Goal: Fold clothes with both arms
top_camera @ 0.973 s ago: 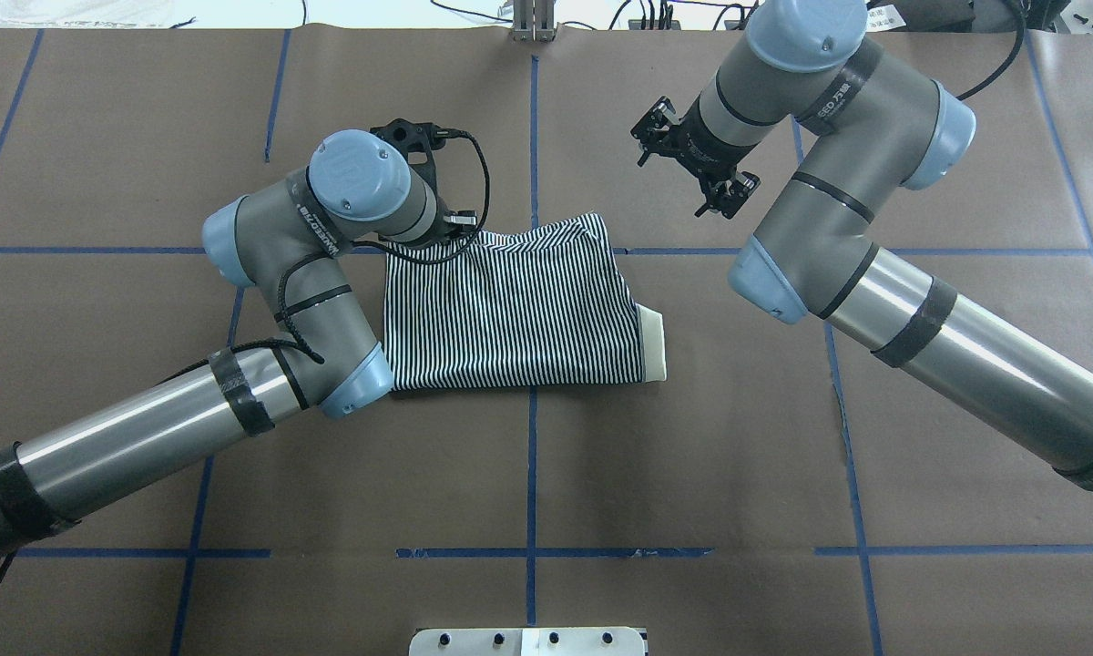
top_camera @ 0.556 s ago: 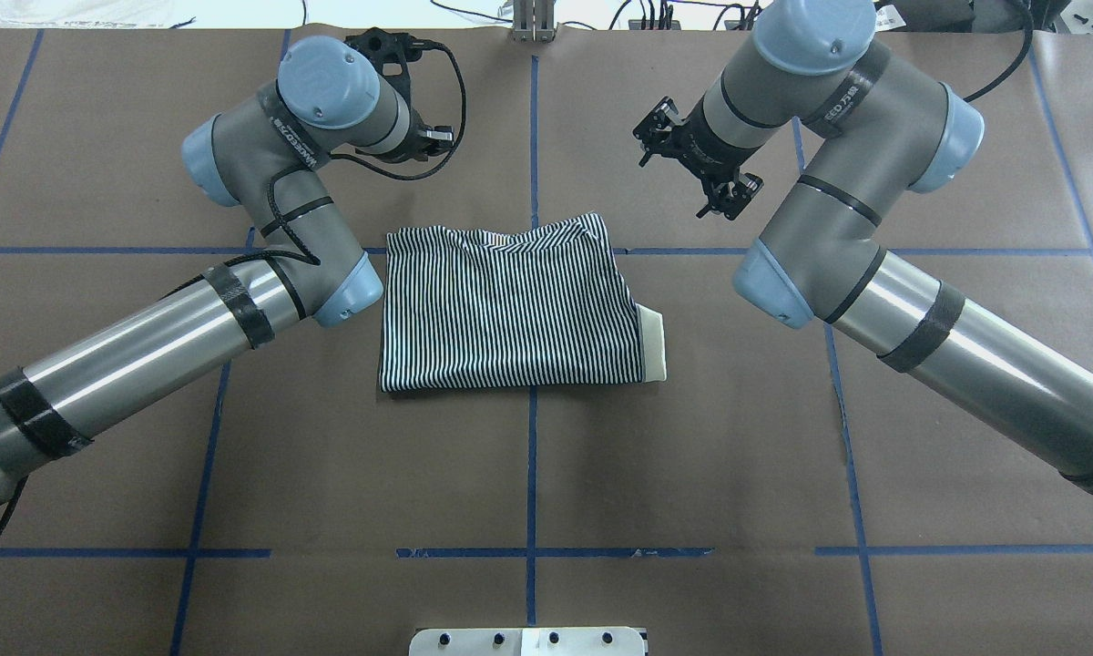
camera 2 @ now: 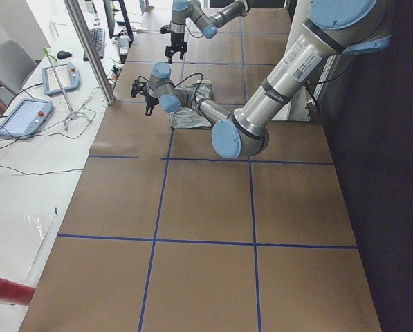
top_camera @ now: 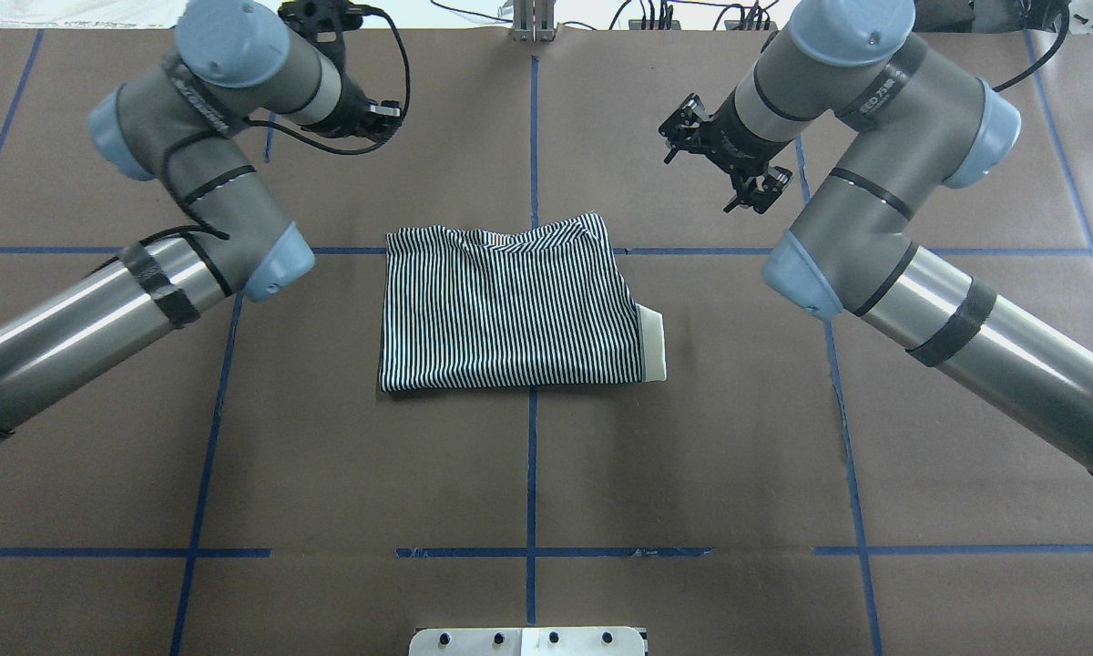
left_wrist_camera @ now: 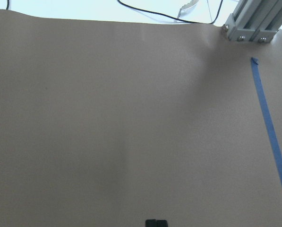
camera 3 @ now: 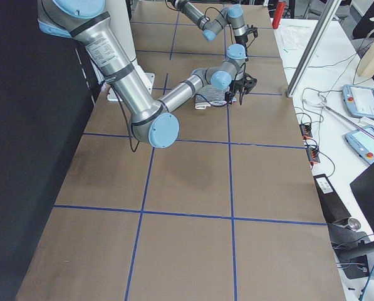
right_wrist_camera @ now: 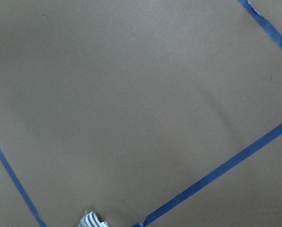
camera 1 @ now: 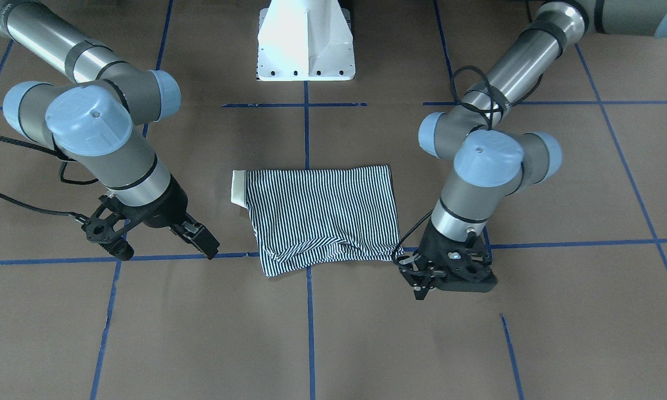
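Overhead exterior view showed the folded striped shirt [top_camera: 510, 310] flat at the table's [top_camera: 328, 474] centre. Right gripper [top_camera: 703, 180] hung at two o'clock, fingers spread; left gripper [camera 1: 449, 280] at eleven o'clock, state untellable.

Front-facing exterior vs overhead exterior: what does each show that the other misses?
Front-facing only: the left claw in full below its wrist, and the white pedestal as an upright body.
Overhead only: the table's far edge with the aluminium post and cables; there the left claw is mostly hidden behind its wrist.
Both: the striped polo shirt folded flat, its cream collar poking out on the robot's right, the right claw open, neither claw on the shirt, and the blue tape grid.
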